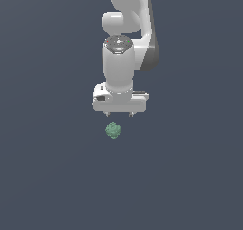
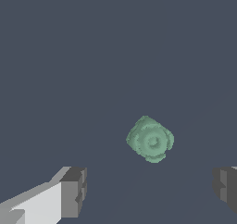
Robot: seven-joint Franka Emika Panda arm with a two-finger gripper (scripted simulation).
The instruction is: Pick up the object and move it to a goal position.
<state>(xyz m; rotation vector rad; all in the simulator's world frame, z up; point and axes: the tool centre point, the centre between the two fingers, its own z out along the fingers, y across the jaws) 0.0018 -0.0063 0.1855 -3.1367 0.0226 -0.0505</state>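
I'm hovering with my fingers (image 1: 119, 114) spread wide and holding nothing, the green lump (image 2: 150, 139) lying on the bench just beyond my tips, not between them, so I'm judging this the approach step, needing to centre and descend.

surface: plain dk slate-grey floor (image 1: 47, 177) | on it: green knobbly lump (image 1: 113, 130)

The object (image 1: 113, 130) (a knobbly, roughly round green lump) lies alone on dark ground.
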